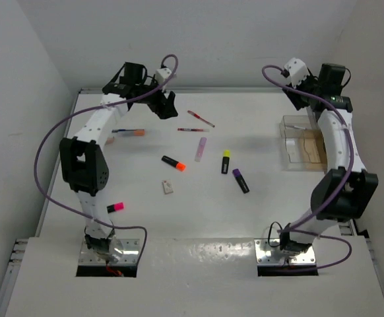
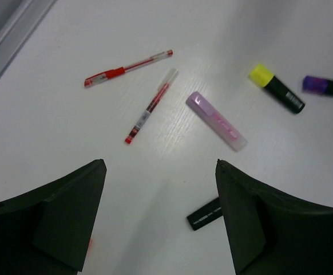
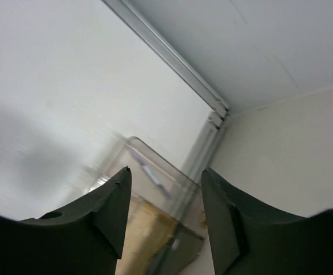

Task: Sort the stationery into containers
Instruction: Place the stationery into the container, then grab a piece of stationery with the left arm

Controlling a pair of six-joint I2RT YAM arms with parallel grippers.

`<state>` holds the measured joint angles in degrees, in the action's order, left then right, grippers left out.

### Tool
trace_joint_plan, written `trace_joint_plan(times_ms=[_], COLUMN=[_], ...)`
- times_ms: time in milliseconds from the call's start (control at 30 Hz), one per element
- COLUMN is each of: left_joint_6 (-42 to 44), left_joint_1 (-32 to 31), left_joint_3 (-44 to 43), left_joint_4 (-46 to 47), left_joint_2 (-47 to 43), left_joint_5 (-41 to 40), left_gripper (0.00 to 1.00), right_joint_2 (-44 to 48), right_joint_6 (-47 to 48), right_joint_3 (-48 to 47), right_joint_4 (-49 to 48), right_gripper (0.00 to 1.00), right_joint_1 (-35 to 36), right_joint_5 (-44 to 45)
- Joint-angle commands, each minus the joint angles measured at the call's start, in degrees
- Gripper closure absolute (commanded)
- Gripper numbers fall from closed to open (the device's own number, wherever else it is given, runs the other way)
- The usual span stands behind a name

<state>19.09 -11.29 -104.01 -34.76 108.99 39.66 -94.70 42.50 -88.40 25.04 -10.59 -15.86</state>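
Observation:
My left gripper (image 1: 165, 104) is open and empty, held above the far left of the table. In the left wrist view it (image 2: 161, 163) looks down on two thin red pens (image 2: 129, 68) (image 2: 151, 106), the lilac marker (image 2: 216, 121), the yellow-capped highlighter (image 2: 277, 88), the purple-capped one (image 2: 325, 86) and the black end of the orange-capped one (image 2: 203, 213). The eraser (image 1: 168, 187) and the pink-capped highlighter (image 1: 115, 207) lie nearer. My right gripper (image 1: 295, 98) is open and empty above the far end of the clear tray (image 1: 296, 160), which also shows in the right wrist view (image 3: 155, 189).
A tan wooden piece (image 1: 311, 148) lies in the tray. Another pen with an orange end (image 1: 127, 132) lies under the left arm. The back wall and side walls close in the table. The arms' metal base plates (image 1: 113, 251) sit at the near edge.

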Motion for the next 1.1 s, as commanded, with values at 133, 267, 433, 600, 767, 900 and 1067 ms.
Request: trace_joint_plan(times_ms=[133,267,433,600,767,900,1067], left_joint_6=[18.8,18.3,12.0,9.5,10.3,11.5,13.9], left_joint_1=[-2.9,-4.8,-4.6,-5.0,-5.8,-6.3,-6.7], left_joint_3=[-12.0,-11.6,-11.0,-11.1,-11.5,-11.0,-11.0], left_joint_4=[-5.4,2.0,11.4,17.9,18.3,17.6,14.7], left_joint_2=[15.6,18.8,23.0,26.6,29.7,30.5,31.1], left_joint_5=[1.6,-1.1,1.4,0.9,0.5,0.3,-0.5], left_gripper=[0.18,0.24,0.32,0.37,0.40,0.41,0.45], right_joint_2=[11.3,13.2,13.7,14.2,14.0,14.1,13.7], right_joint_6=[-23.1,-29.0,-31.9,-32.6,-31.5,-31.3,-31.0], right_joint_3=[10.3,12.1,12.4,13.5,13.4,13.4,13.7], right_joint_4=[5.0,8.0,12.0,12.9,14.4,14.8,14.7], right_gripper=[0.35,0.35,0.36,0.37,0.38,0.38,0.38], right_joint_1=[5.8,7.3,8.0,8.3,8.7,8.7,8.7], right_joint_5=[-10.2,-14.5,-19.4,-21.3,-21.6,-21.5,-21.9])
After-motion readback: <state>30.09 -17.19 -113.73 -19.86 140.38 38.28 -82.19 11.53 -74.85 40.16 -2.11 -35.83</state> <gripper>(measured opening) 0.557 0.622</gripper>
